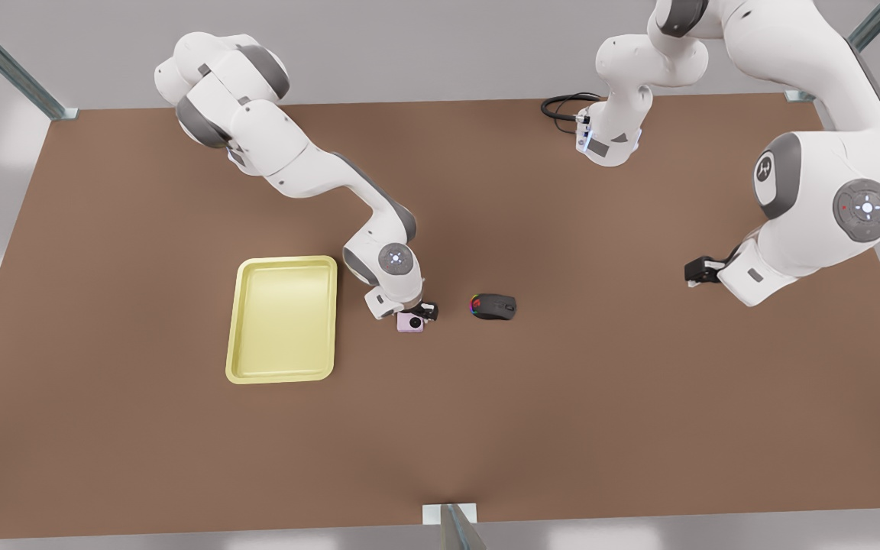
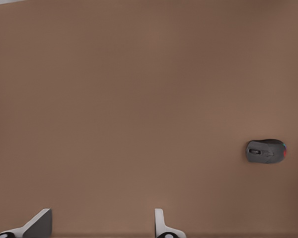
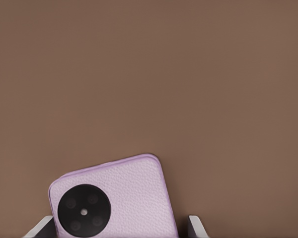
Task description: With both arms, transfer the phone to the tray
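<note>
You see two bulky white arms (image 1: 295,164) with rounded grey joint bands; grey discs with pale dots cap joints at centre and right of the frame. A black cable (image 1: 562,107) loops at upper centre-right, and each small gripper is black.

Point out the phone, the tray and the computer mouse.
phone (image 3: 131,196): right wrist view, on the pale pink back beside the round black camera disc.
tray (image 1: 284,318): front view, on its bare yellow floor.
computer mouse (image 1: 495,306): front view, on the middle of its black top.
</note>
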You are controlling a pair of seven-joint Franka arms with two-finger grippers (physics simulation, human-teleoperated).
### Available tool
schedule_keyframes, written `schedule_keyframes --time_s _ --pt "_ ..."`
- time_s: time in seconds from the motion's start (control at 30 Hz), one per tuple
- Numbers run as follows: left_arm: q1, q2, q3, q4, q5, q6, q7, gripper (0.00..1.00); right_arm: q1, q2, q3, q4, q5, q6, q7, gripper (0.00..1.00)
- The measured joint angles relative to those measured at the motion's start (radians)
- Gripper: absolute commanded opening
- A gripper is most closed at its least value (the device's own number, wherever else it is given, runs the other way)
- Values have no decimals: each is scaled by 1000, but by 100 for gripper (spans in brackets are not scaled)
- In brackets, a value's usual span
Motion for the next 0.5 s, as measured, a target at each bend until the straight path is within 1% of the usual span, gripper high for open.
schedule_keyframes --time_s 0.17,0.27,0.5 --pt "0 1 0 0 0 0 2 100 -3 0 3 1 0 1 -3 93" --pt "1 1 1 0 0 0 3 100 -2 1 3 1 0 1 -4 87" --pt "2 1 2 0 -1 0 4 100 -1 -2 3 1 0 2 -8 87"
